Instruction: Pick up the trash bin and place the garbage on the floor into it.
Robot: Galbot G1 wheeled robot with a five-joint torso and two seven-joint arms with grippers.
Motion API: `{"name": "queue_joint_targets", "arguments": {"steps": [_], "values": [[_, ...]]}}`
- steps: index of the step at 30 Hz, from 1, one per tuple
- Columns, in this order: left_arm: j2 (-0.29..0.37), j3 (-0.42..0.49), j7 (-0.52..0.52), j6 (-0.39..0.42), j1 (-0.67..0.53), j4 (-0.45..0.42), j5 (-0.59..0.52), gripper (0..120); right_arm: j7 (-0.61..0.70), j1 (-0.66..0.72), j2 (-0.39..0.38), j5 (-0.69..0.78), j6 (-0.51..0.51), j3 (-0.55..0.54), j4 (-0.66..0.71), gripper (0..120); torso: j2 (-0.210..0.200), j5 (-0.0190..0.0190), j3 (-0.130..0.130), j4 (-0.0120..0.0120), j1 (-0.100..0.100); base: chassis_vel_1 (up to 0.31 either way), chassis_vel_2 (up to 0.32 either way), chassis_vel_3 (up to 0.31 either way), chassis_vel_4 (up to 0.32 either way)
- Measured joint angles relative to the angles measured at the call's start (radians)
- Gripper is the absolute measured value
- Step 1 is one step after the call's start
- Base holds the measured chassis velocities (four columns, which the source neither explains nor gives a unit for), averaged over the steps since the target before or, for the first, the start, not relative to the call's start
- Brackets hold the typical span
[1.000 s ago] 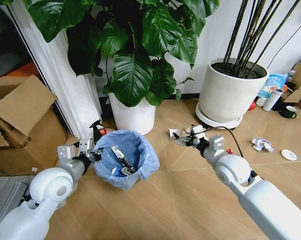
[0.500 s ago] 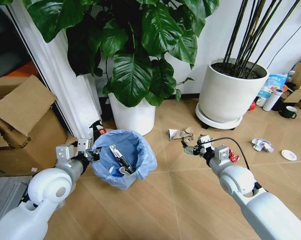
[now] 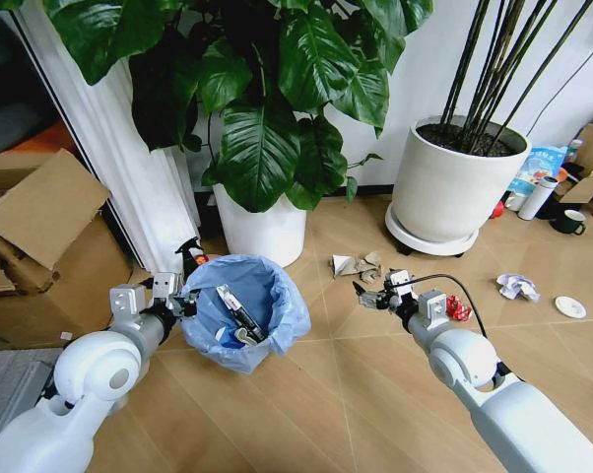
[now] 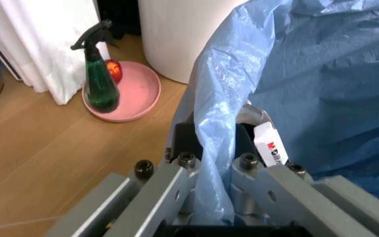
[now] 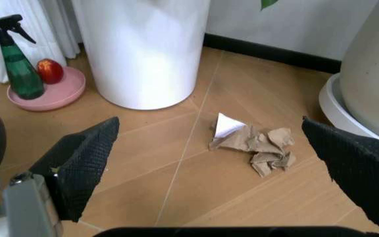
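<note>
Fingers: my left gripper [image 3: 186, 302] pinches the bin's bag rim at lower left of the head view; my right gripper [image 3: 375, 296] hangs spread and empty at centre right.
Head view: the trash bin [image 3: 245, 313] sits lower centre with a few wrappers inside. Brown crumpled paper [image 3: 360, 264] lies just above my right gripper, a crumpled red wrapper [image 3: 459, 309] beside my right forearm, white crumpled paper [image 3: 516, 286] at far right.
Left wrist view: my fingers [image 4: 176, 187] clamp the blue bag [image 4: 321, 74] at centre; a white wrapper [image 4: 269, 146] lies inside.
Right wrist view: brown paper [image 5: 255, 145] lies at centre between my spread pads [image 5: 84, 163].
Progress: I judge the bin secured, some litter in, three pieces left.
</note>
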Motion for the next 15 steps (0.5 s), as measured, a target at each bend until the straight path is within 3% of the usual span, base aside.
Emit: {"name": "queue_joint_targets", "arguments": {"steps": [15], "values": [[-0.004, 0.0, 0.007, -0.001, -0.005, 0.012, 0.001, 0, -0.011, 0.018, 0.001, 0.0, 0.014, -0.012, -0.019, 100, 0.0, 0.0, 0.0, 0.0, 0.0, -0.06, 0.07, 0.072, -0.067]]}}
